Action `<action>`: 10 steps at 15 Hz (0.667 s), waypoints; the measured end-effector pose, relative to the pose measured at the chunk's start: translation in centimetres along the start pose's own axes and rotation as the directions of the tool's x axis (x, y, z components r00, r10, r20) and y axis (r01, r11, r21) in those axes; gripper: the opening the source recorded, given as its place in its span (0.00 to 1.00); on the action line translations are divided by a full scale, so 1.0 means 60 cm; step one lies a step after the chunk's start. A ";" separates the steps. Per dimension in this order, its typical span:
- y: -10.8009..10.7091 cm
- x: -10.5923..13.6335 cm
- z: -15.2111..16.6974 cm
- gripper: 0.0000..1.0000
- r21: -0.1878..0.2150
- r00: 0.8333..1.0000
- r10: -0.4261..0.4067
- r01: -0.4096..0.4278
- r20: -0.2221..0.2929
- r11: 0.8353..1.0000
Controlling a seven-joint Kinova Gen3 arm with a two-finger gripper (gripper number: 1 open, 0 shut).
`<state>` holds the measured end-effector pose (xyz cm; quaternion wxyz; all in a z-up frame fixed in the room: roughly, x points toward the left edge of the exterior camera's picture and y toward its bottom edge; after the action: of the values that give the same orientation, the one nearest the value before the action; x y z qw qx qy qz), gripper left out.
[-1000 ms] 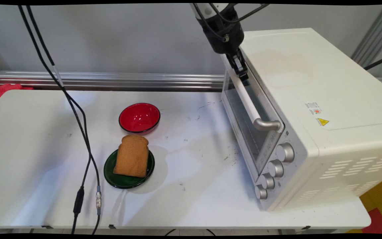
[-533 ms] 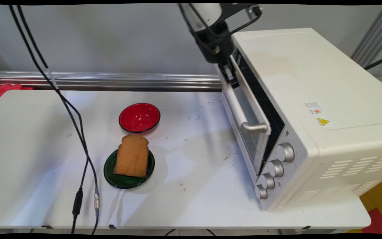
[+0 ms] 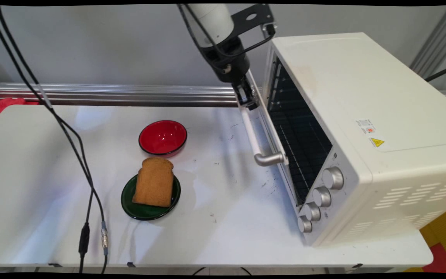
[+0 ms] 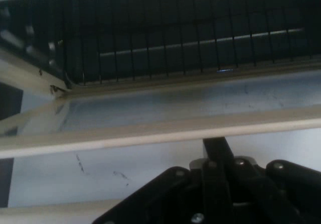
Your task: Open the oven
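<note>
My black gripper [image 3: 247, 100] is shut and hooked behind the far end of the white bar handle [image 3: 252, 133] of the oven door [image 3: 271, 130]. The door stands partly open, tilted out from the white toaster oven [image 3: 362, 116], and the dark wire rack [image 3: 300, 143] inside shows. In the hand view the door's top edge crosses the picture just above my gripper [image 4: 215, 146], with the door glass [image 4: 175, 103] and rack [image 4: 175, 43] beyond it. A slice of brown toast [image 3: 154, 182] lies on a green plate [image 3: 145, 211] to the left.
An empty red bowl [image 3: 163, 136] sits just behind the green plate. Black cables [image 3: 72, 131] hang down over the table's left part. Several silver knobs [image 3: 332, 177] line the oven's front right. The white table [image 3: 227, 224] ends close under the oven's near corner.
The gripper has moved left and down pulling the handle from behind. The oven door has swung from nearly closed to partly open, uncovering the rack inside.
</note>
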<state>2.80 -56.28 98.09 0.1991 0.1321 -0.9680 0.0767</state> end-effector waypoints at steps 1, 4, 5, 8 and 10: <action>-0.001 -0.005 0.001 0.00 0.000 1.000 0.000 0.000 -0.001 1.000; -0.006 -0.031 0.012 0.00 0.008 1.000 -0.007 0.007 -0.022 1.000; -0.007 -0.042 0.015 0.00 0.010 1.000 -0.012 0.012 -0.027 1.000; -0.010 -0.077 0.025 0.00 0.009 0.999 -0.025 0.025 -0.039 1.000; -0.009 -0.107 0.030 0.00 -0.003 0.999 -0.026 0.026 -0.045 1.000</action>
<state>7.97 -55.70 93.90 0.2221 0.1425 -0.9616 0.0758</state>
